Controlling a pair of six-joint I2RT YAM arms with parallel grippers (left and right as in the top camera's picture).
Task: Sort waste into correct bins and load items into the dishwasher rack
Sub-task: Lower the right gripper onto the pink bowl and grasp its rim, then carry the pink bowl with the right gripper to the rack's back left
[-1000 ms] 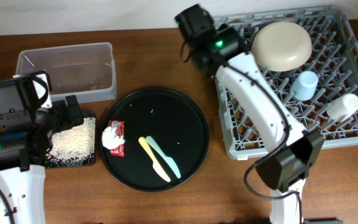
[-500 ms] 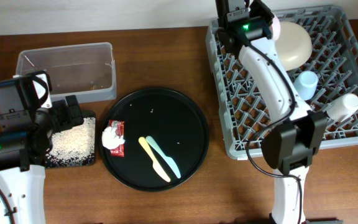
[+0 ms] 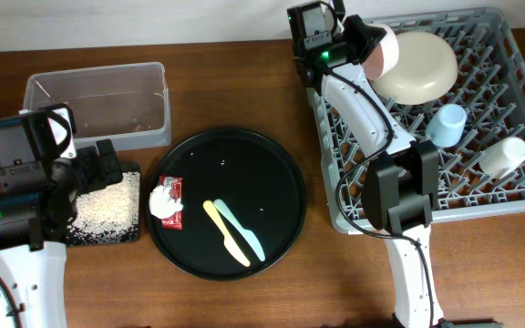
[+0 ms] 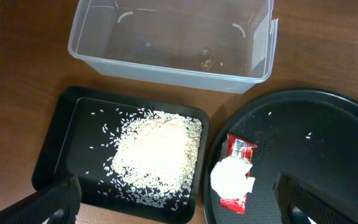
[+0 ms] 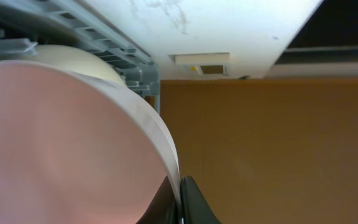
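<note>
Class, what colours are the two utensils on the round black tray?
A yellow utensil and a pale green utensil; clearest in the overhead view.

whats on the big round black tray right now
On the round black tray: a crumpled wrapper at its left, a yellow utensil and a pale green utensil side by side, plus a few stray grains. Anything beneath the wrapper is covered.

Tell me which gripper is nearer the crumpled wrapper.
Left. The left gripper hangs open beside the wrapper, over the rice tray; the right gripper is far across at the rack, shut on the bowl.
</note>
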